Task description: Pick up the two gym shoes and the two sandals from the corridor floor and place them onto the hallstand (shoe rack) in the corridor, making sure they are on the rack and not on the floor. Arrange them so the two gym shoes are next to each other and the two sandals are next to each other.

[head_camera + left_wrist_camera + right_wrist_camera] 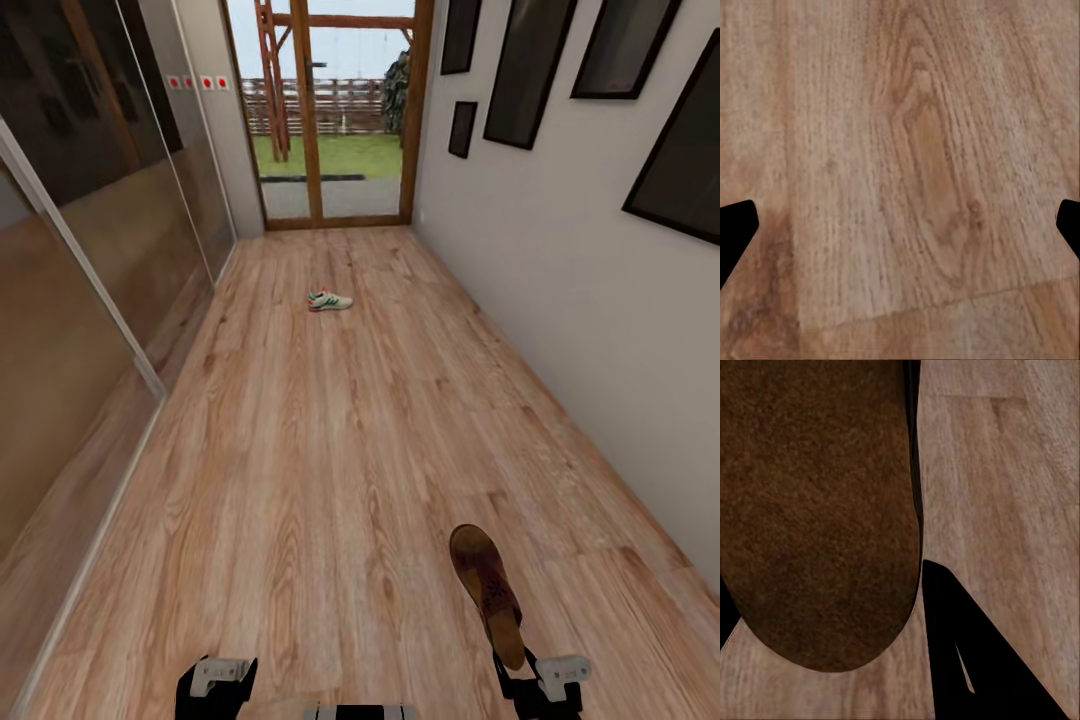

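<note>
Down the corridor, toward the glazed door, we see one gym shoe lying on its side on the corridor floor, well apart from us. At our right, our right gripper holds a brown sandal clamped at one end, lifted off the planks and pointing ahead; the right wrist view shows its dark insole pressed against a black finger. Our left gripper hangs low with jaws spread wide, nothing between them, and its dark fingertips frame bare wood. Framed pictures line the right wall.
</note>
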